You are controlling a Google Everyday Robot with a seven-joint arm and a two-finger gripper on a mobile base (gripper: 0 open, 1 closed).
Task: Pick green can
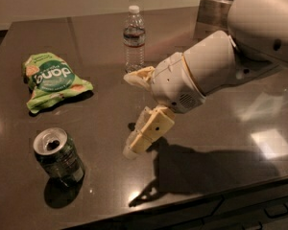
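Note:
The green can [59, 158] stands upright near the front left of the dark table [96, 28], with its silver top open. My gripper [128, 114] hangs over the middle of the table, to the right of the can and apart from it. Its two cream fingers [151, 131] are spread open with nothing between them.
A light green crinkled snack bag [53, 79] lies at the left, behind the can. A clear water bottle [134, 38] stands at the back middle, just behind the gripper. A metal container [215, 11] stands at the back right. The table's front edge runs close below the can.

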